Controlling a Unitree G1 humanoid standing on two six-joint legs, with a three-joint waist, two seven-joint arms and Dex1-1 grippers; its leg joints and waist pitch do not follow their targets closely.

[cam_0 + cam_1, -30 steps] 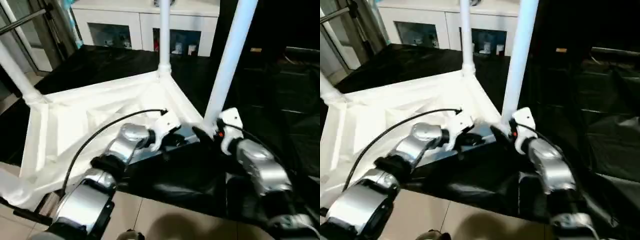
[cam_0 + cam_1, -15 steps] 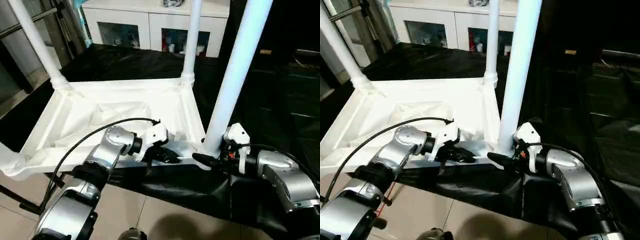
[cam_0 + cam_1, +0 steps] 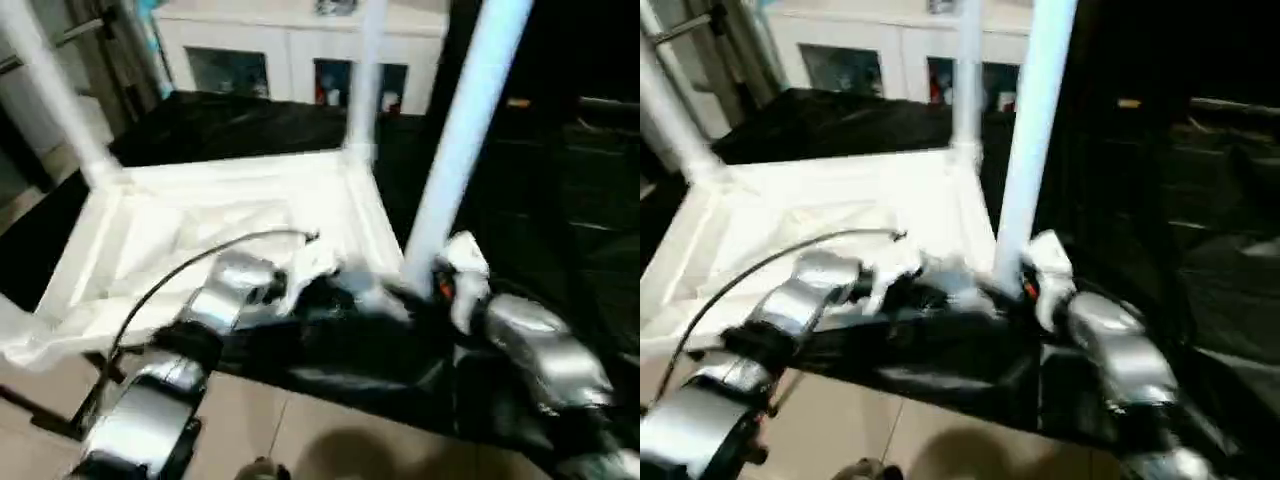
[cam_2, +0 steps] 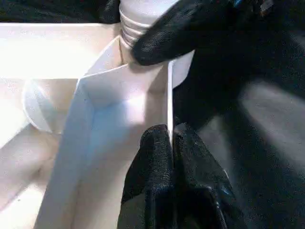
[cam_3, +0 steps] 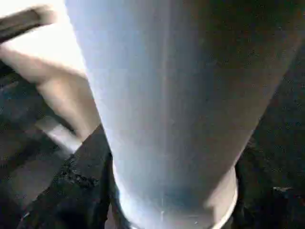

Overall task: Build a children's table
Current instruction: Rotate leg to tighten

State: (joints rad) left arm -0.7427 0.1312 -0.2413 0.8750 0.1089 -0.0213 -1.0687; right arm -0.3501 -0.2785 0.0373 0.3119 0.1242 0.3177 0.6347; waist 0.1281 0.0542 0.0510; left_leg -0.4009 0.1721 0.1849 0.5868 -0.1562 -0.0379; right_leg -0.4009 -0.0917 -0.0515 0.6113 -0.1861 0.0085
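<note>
Legs stand up from the corners of the upturned table top (image 3: pixel 230 215), which lies on black sheeting (image 3: pixel 560 200) before a white cabinet (image 3: pixel 290 45). At its near rim, the left hand (image 4: pixel 170 143) is pinched tight on the thin edge wall. Further right, the right hand (image 5: pixel 162 200) sits at the foot of the near-right leg (image 3: pixel 455 150), one finger on either side, closed around it.

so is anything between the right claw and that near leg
Nothing visible. The right claw sits right at the base of the near leg, one black finger on each side of the tube, with no other object between them.
</note>
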